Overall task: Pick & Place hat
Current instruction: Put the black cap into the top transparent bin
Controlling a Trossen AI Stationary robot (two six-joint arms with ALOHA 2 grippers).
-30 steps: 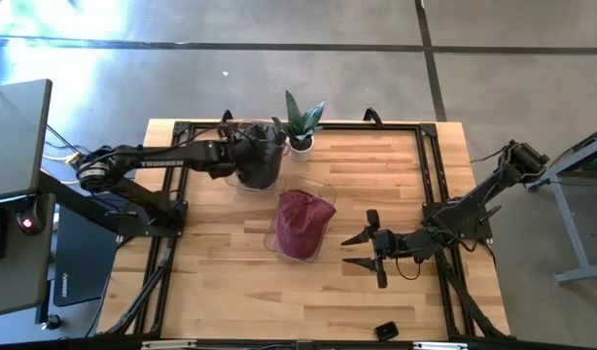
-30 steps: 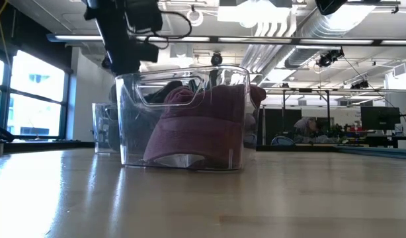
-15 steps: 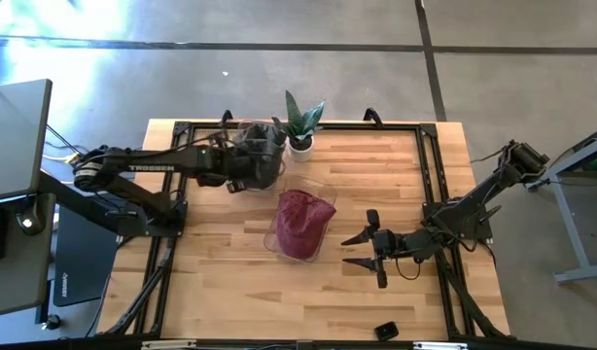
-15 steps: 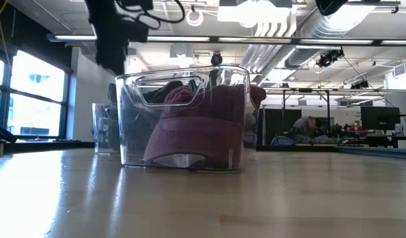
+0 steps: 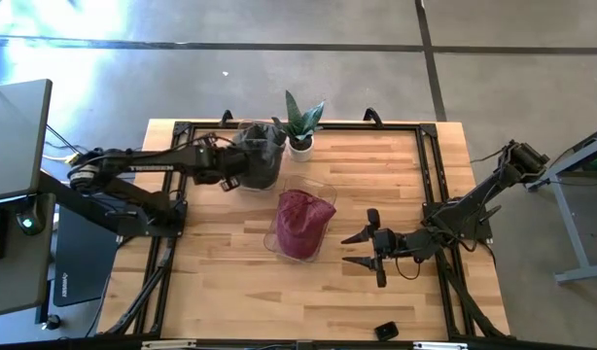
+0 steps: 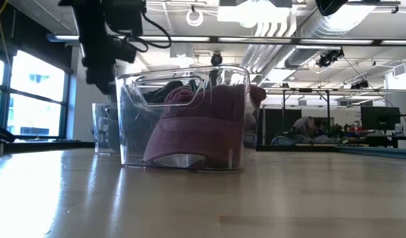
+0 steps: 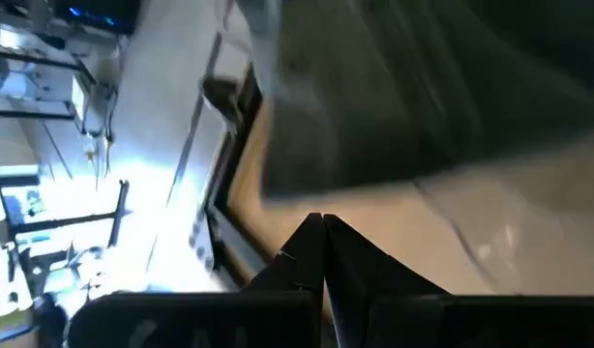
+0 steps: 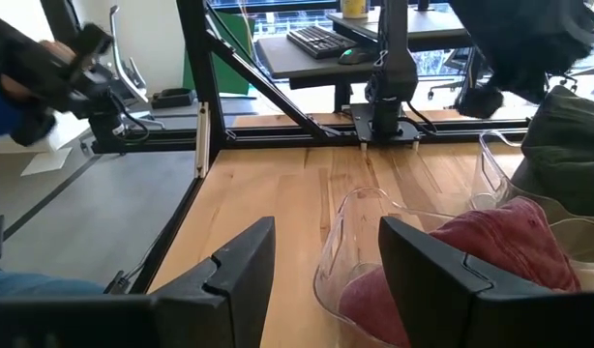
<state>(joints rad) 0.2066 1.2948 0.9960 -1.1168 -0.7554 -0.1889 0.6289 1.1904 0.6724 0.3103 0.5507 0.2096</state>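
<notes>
A maroon hat (image 5: 300, 224) lies in a clear bin (image 5: 323, 190) at the table's middle, and shows in the low view (image 6: 203, 125) and the right wrist view (image 8: 510, 242). A dark hat (image 5: 262, 156) sits in a second clear bin behind it, toward the far left. My left gripper (image 5: 236, 181) hangs shut just left of that dark hat, with nothing between its fingers (image 7: 323, 227). My right gripper (image 5: 360, 249) stands open to the right of the maroon hat's bin, pointing at it (image 8: 326, 232).
A potted plant (image 5: 300, 126) stands at the far edge beside the dark hat's bin. A small dark object (image 5: 386, 332) lies near the front right edge. A black frame (image 5: 430, 175) runs around the tabletop. Bare wood lies at the front left.
My left gripper has drawn back from over the dark hat's bin toward the table's left edge, tipping further down as it went. The dark hat stays in its bin. My right gripper has kept still.
</notes>
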